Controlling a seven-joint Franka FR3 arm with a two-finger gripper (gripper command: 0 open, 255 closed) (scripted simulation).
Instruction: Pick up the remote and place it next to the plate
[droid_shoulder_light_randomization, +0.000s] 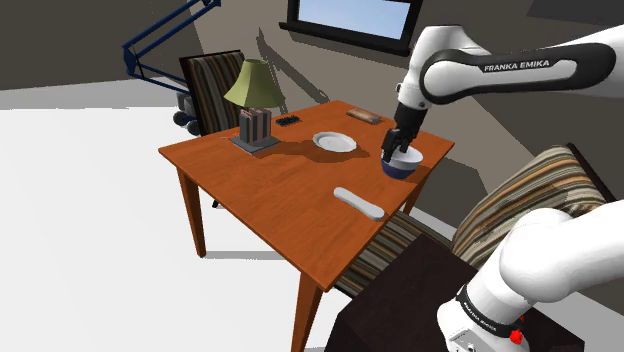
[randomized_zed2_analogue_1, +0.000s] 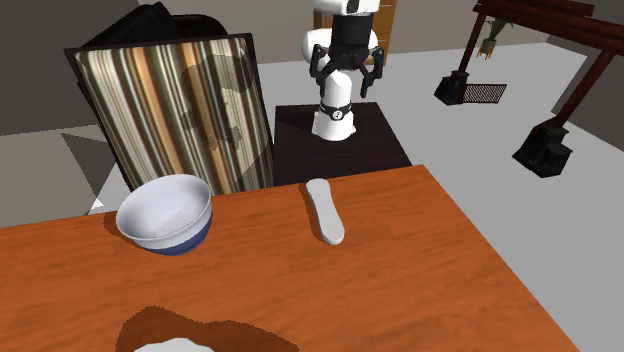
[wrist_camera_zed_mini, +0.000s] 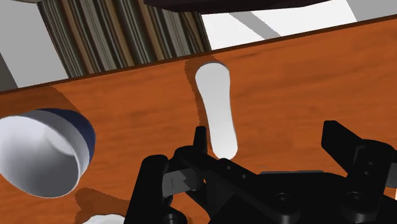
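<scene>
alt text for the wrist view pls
An open black gripper hangs above a brown table, with a white remote lying flat just ahead of its fingers, not held. A white bowl with a blue outside sits beside the remote, and a striped chair stands past the table's edge.

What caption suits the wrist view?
Open black claw over the orange-brown table, near a long white remote and a blue-sided white bowl.

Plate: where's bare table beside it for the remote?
Widest bare patch: table between plate, lamp and remote. Smaller gap between plate and lamp base. Crowded on the bowl side, where the gripper hangs, open.
</scene>
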